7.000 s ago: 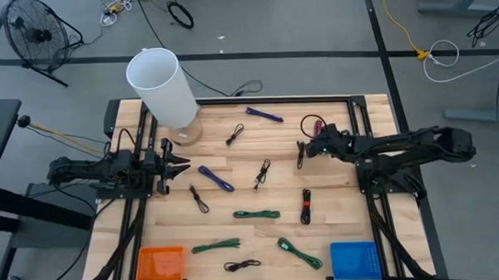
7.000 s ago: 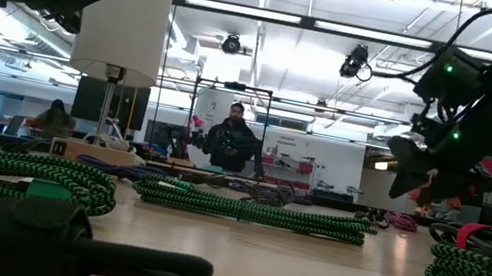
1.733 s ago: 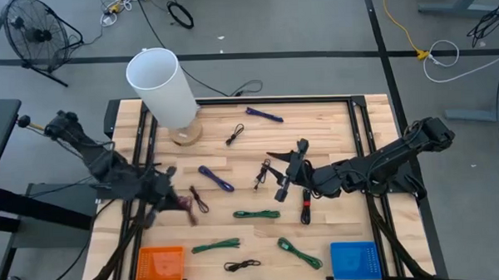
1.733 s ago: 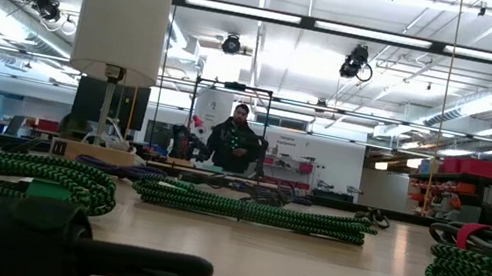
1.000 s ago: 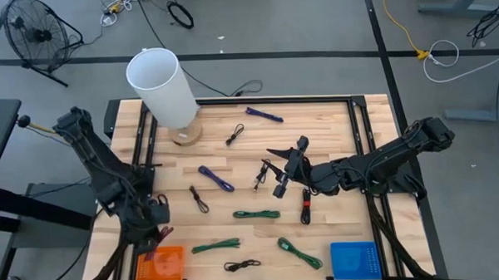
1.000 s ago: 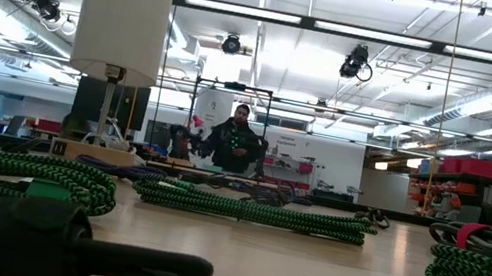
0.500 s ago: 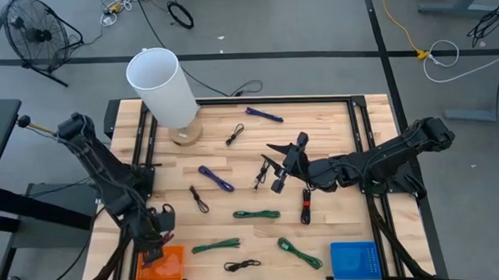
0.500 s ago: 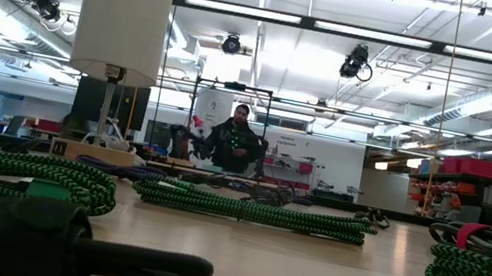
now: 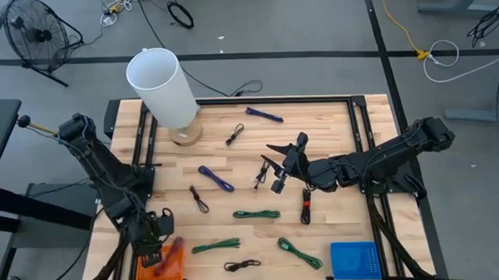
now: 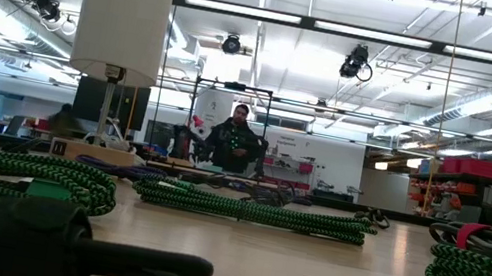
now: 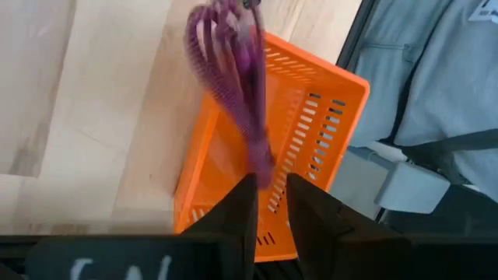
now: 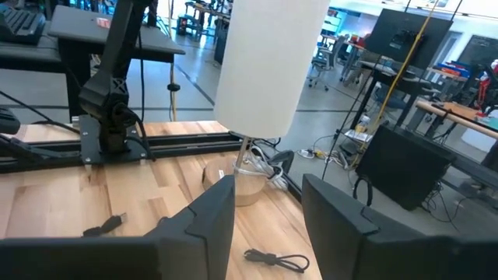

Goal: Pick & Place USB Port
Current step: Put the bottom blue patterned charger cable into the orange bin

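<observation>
Over the orange slotted plastic basket (image 11: 311,148), my left gripper (image 11: 270,194) has let go of a coiled purple USB cable (image 11: 232,74) that is dropping into it. My right gripper (image 9: 272,159) waits mid-table, fingers spread.

No readable text, labels, brand names, numbers or signs appear in any view, except a wall sign reading "General Equipment" in the background of the low view. Blurred pale marks sit on the dark band at the edge of the left wrist view, at six o'clock, too smeared to make out.
</observation>
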`<state>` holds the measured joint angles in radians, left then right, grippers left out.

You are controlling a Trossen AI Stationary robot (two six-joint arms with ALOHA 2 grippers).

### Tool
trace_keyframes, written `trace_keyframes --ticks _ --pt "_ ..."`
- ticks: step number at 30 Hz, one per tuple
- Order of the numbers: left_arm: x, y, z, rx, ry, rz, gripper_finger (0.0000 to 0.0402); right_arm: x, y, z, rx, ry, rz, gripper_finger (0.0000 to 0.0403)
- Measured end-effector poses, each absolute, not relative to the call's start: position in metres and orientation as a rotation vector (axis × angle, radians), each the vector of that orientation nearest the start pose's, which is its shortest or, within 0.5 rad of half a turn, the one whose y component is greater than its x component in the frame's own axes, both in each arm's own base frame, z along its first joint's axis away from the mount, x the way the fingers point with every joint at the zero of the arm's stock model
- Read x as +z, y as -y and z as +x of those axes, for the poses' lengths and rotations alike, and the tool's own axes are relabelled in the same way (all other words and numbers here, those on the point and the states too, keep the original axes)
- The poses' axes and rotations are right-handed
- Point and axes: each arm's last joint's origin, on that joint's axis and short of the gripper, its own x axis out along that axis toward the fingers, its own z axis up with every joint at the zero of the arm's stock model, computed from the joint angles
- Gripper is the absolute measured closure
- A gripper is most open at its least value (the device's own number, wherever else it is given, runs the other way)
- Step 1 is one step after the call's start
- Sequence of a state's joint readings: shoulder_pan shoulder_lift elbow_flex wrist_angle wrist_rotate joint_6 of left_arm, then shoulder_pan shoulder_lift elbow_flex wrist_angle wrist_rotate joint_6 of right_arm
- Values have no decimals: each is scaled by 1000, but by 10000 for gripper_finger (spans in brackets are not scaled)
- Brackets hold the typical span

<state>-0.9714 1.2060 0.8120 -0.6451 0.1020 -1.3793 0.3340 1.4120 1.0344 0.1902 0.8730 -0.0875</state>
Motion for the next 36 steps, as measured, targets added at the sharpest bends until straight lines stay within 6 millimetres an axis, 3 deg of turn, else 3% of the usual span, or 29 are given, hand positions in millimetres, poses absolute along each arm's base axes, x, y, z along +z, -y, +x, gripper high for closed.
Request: trace_keyframes --ticks 8,14,25,31,36 --pt "228 183 129 -176 -1333 -590 343 313 -82 303 -531 -180 -193 253" --pt "227 168 145 -164 -1219 -431 356 313 -82 303 -532 -176 -176 253" --pt "224 99 182 110 -1053 248 372 313 -82 303 -531 -174 -168 253" --pt "224 57 199 216 -1104 315 372 313 -82 303 -531 -178 -164 253" --pt "224 33 208 181 -1129 360 372 311 -83 303 -486 -188 -151 253"
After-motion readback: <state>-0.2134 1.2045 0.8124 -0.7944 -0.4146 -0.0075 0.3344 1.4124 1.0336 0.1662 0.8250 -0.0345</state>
